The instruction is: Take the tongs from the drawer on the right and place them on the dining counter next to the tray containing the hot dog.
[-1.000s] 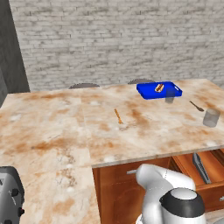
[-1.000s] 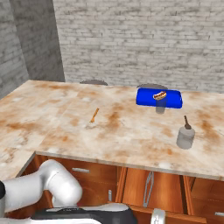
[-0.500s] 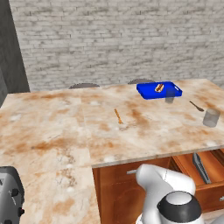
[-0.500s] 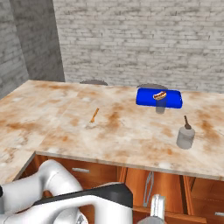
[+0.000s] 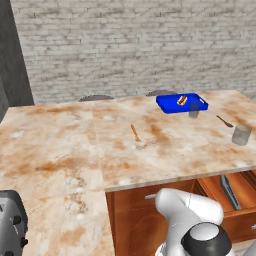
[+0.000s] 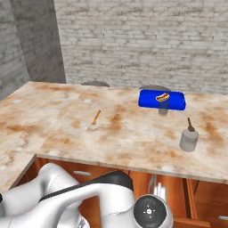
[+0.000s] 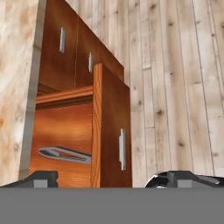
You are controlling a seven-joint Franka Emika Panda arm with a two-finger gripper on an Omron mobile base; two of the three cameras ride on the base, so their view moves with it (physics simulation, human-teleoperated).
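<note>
Hidden/cut off: the end effector [image 7: 111, 178] shows as two dark fingertips at the bottom of the hand view, one at each side, standing wide apart with nothing between them. In the right base view the arm's white links cover the cabinet fronts below the surface, so the drawer [image 6: 178, 196] is seen there as a sliver of wooden interior; something pale lies in it, too blocked to name. In the left base view the drawer [image 5: 231, 192] is cut off by the right edge of the picture.

Containers: the drawer [image 7: 83, 140] is pulled open. The tongs [image 7: 65, 154] lie flat on its floor, slim and grey-silver, running toward the drawer front with its short silver bar handle [image 7: 122, 149]. In the left base view the tongs [image 5: 228, 189] lie lengthwise in the same drawer, clear of the side walls.

The blue tray [image 5: 181, 103] sits at the far right of the surface [image 5: 80, 145]; the hot dog [image 5: 182, 100] lies in it. A small grey cup [image 5: 194, 110] stands just in front of the tray. A second greyish cup [image 5: 241, 135] stands nearer the right edge with a dark-handled utensil [image 5: 224, 121] beside it. A thin orange stick [image 5: 135, 132] lies mid-surface, well apart from the tray.

Writing: none can be read on any item.
</note>
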